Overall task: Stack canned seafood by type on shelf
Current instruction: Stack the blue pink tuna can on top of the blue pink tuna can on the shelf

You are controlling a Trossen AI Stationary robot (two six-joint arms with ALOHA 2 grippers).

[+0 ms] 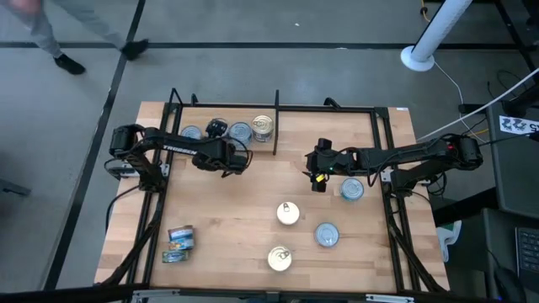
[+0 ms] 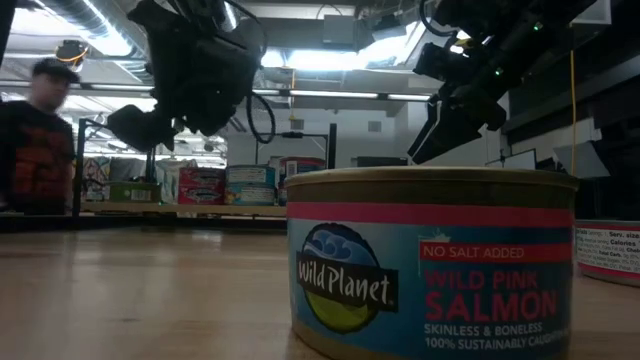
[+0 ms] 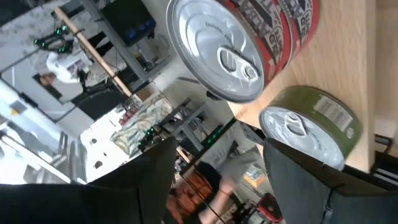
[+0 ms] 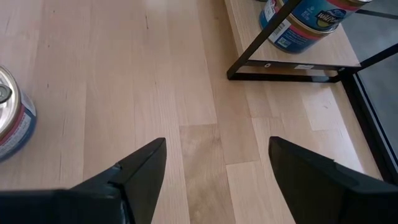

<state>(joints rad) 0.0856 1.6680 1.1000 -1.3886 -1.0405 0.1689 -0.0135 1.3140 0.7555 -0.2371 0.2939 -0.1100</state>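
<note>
Left end effector [image 1: 238, 157]: fingers spread, nothing between them, hanging just beside the row of tins at the back of the shelf [image 1: 219, 210]. Its wrist view looks past the fingers at a green-labelled tin [image 3: 314, 124] and, beyond it, a stack of red-labelled tins [image 3: 249, 43].

Right end effector [image 1: 318, 178]: fingers also spread and empty, over bare wood near the middle, just right of the short black divider bar [image 1: 275, 122]. A blue-topped tin [image 1: 352, 189] sits just beside it toward the right rail.

Outward: three more loose round tins lie on the board's near half, two with pale tops [image 1: 288, 213], [image 1: 280, 257] and a blue-topped one [image 1: 327, 235]. Small labelled tins [image 1: 179, 243] sit near the front left corner. The low view is filled by one salmon tin [image 2: 430, 265].

A person [image 2: 40, 140] stands beyond the surface.

Judgement: between picks; sorting is partly done, the back row begun. Next move likely calls for the left end effector to drop over a loose tin, straddle it squarely, then close.
</note>
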